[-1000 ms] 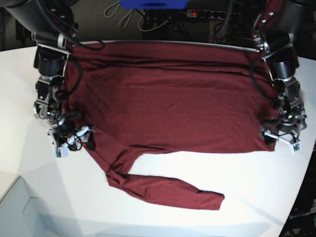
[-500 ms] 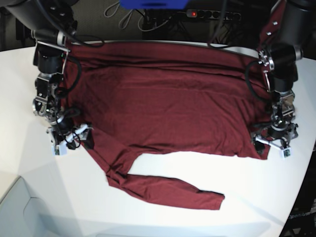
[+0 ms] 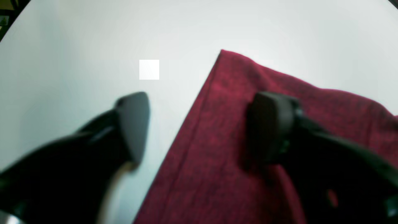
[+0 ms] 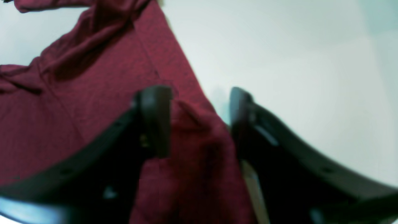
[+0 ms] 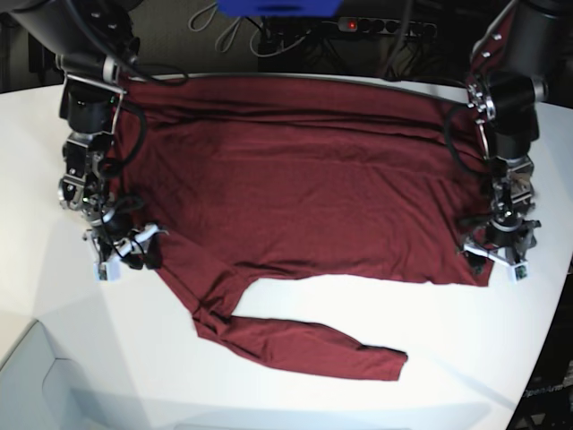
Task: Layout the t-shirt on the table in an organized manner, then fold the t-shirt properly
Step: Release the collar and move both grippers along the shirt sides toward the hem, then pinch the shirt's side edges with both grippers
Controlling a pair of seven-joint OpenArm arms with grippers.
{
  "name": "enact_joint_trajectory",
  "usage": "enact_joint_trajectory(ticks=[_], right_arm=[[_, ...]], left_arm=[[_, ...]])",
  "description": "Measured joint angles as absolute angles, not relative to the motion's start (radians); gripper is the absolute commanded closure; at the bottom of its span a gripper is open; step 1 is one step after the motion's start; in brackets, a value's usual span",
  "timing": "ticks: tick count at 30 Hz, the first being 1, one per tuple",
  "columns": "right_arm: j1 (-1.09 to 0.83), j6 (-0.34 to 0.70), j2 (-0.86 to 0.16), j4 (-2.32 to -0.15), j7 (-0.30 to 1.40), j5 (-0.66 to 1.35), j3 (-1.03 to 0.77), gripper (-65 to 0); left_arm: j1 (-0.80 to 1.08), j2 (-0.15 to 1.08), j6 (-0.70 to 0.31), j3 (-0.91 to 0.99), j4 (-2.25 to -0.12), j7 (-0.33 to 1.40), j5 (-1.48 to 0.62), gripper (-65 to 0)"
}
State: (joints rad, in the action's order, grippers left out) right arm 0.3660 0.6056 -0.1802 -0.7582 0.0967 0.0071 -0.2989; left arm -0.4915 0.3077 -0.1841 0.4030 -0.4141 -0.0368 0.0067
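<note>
The maroon t-shirt (image 5: 313, 197) lies spread over the white table (image 5: 430, 331), with one sleeve (image 5: 304, 345) trailing toward the front. My left gripper (image 5: 498, 254) is at the shirt's front right corner. In the left wrist view it (image 3: 202, 124) is open and straddles the t-shirt's (image 3: 224, 161) edge, one finger (image 3: 270, 124) on the cloth and the other (image 3: 133, 124) over the bare table (image 3: 93, 46). My right gripper (image 5: 125, 255) is at the shirt's left edge. In the right wrist view it (image 4: 199, 121) is narrowly open around a raised ridge of t-shirt (image 4: 93, 93).
A power strip (image 5: 376, 25) with cables and a blue object (image 5: 277, 7) sit behind the table's far edge. The table's curved edge runs down the lower right (image 5: 537, 358). A pale grey surface (image 5: 36, 376) adjoins the lower left.
Both grippers' jaws have narrowed. The left gripper has moved inward onto the shirt's front right corner. The right gripper has stayed at the shirt's left edge.
</note>
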Motion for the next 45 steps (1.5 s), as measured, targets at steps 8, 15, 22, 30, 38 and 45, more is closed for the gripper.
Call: enact_joint_trajectory(ticks=[8, 15, 22, 30, 38, 45], right_arm=[[0.365, 0.606, -0.179, -0.756, 0.104, 0.007, -0.299, 0.0], [0.365, 0.606, -0.180, -0.757, 0.104, 0.007, -0.299, 0.0], [0.260, 0.608, -0.162, -0.991, 0.177, -0.024, -0.305, 0.0], [0.187, 0.608, -0.128, -1.234, 0.169, -0.017, -0.304, 0.0], [0.064, 0.608, -0.119, -1.455, 0.169, -0.019, -0.305, 0.0], [-0.078, 0.613, -0.118, -1.584, 0.173, 0.039, -0.302, 0.0]], left_arm=[[-0.492, 0.307, -0.184, 0.403, -0.414, -0.039, 0.007, -4.1], [-0.491, 0.307, -0.184, 0.403, -0.423, -0.030, 0.007, -0.1], [-0.426, 0.275, -0.176, 0.409, -0.574, 0.042, 0.019, -0.1], [-0.314, 0.234, -0.181, 0.408, -0.804, 0.051, 0.019, -0.1], [-0.261, 0.233, -0.179, 0.410, -0.894, 0.053, 0.019, -0.1], [-0.200, 0.234, -0.180, 0.409, -1.026, 0.053, -0.033, -0.1]])
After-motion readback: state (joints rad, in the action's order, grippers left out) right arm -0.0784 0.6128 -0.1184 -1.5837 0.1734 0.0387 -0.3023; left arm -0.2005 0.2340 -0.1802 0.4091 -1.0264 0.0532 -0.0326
